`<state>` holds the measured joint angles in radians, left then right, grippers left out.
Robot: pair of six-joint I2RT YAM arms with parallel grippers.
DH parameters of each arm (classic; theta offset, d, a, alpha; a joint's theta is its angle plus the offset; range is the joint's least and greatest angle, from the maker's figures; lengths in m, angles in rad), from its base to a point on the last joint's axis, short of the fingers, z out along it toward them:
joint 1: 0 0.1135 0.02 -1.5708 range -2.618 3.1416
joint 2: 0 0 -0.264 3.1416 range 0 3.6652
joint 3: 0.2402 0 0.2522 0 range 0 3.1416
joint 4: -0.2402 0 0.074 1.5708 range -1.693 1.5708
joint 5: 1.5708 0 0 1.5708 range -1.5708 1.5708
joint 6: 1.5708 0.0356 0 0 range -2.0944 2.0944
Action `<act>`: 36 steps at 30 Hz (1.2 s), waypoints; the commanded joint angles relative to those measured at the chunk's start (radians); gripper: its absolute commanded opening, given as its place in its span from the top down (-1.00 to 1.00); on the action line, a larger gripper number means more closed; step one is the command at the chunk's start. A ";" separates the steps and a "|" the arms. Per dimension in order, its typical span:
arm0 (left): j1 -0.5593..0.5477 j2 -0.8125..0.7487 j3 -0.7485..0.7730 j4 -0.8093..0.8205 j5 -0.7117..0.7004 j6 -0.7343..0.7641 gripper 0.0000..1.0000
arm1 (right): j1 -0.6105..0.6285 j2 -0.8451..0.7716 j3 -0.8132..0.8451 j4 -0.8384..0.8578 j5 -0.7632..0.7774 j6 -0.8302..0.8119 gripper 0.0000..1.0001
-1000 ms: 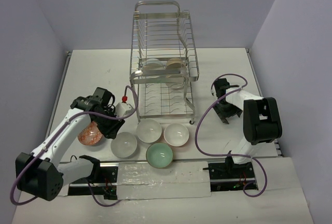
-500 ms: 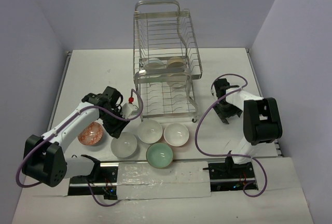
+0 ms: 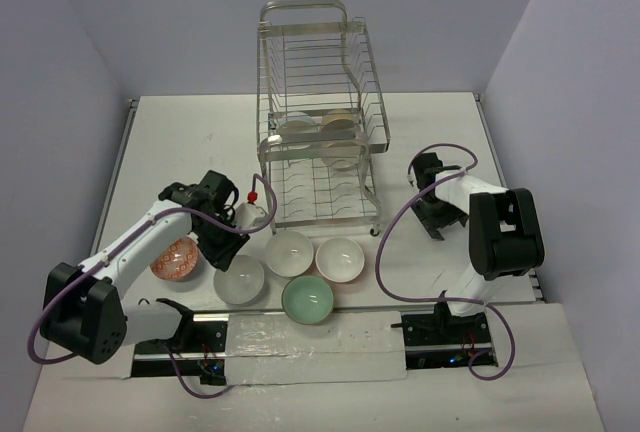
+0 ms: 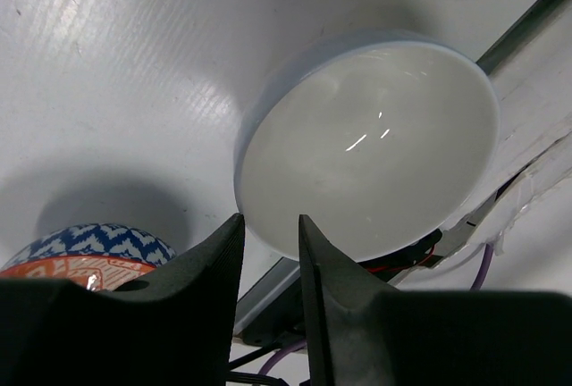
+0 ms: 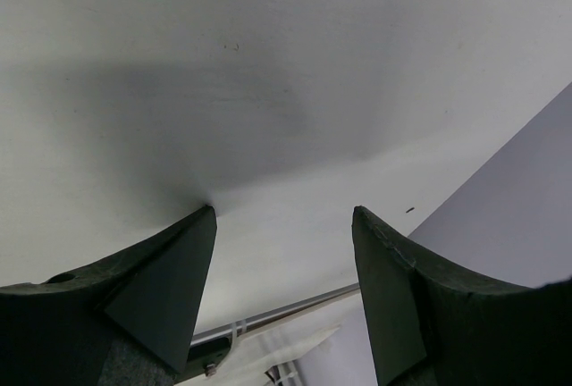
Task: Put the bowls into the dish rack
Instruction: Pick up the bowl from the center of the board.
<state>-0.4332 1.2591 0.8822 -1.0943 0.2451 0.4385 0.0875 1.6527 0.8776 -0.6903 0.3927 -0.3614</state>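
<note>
Silver dish rack (image 3: 320,72) upper centre on the bench (image 3: 170,142), bowls (image 3: 340,125) on its tiers, left tool (image 4: 270,221) narrowed astride the white bowl (image 4: 375,136) rim lower left, pinch cannot be told, orange-red zigzag bowl (image 4: 85,247) beside, right tool (image 5: 284,225) spread above bench.

The white bench (image 3: 170,142) carries the silver dish rack (image 3: 320,190) at centre frame. Below it, five bowls sit close together: the orange-red patterned bowl (image 3: 172,260) leftmost, then the left white bowl (image 3: 240,280), the middle white bowl (image 3: 289,252), the right white bowl (image 3: 340,259), and the mint green bowl (image 3: 307,300) lowest.
</note>
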 commanded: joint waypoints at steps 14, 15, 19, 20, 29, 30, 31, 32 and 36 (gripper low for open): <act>-0.018 0.005 -0.048 -0.018 -0.061 -0.032 0.37 | -0.005 0.064 -0.080 0.066 -0.087 0.032 -0.43; -0.018 0.009 -0.051 -0.016 -0.073 -0.034 0.39 | -0.003 0.064 -0.081 0.066 -0.086 0.033 -0.43; -0.018 0.028 -0.051 -0.013 -0.073 -0.038 0.40 | -0.005 0.061 -0.081 0.067 -0.086 0.032 -0.43; -0.018 0.029 -0.046 -0.013 -0.072 -0.038 0.40 | -0.003 0.062 -0.083 0.067 -0.087 0.032 -0.43; -0.019 0.082 -0.035 -0.045 -0.098 -0.060 0.37 | -0.005 0.062 -0.083 0.067 -0.086 0.030 -0.43; -0.019 0.083 -0.034 -0.047 -0.095 -0.063 0.36 | -0.005 0.062 -0.083 0.066 -0.086 0.030 -0.43; -0.019 0.086 -0.031 -0.049 -0.087 -0.066 0.36 | -0.005 0.062 -0.083 0.067 -0.086 0.030 -0.43; -0.019 0.092 -0.020 -0.059 -0.086 -0.067 0.36 | -0.003 0.062 -0.083 0.067 -0.086 0.030 -0.43; -0.018 0.114 0.001 -0.084 -0.063 -0.070 0.39 | -0.005 0.062 -0.085 0.067 -0.086 0.029 -0.43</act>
<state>-0.4450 1.3491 0.8421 -1.1397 0.1734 0.3893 0.0875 1.6527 0.8616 -0.6907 0.4442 -0.3763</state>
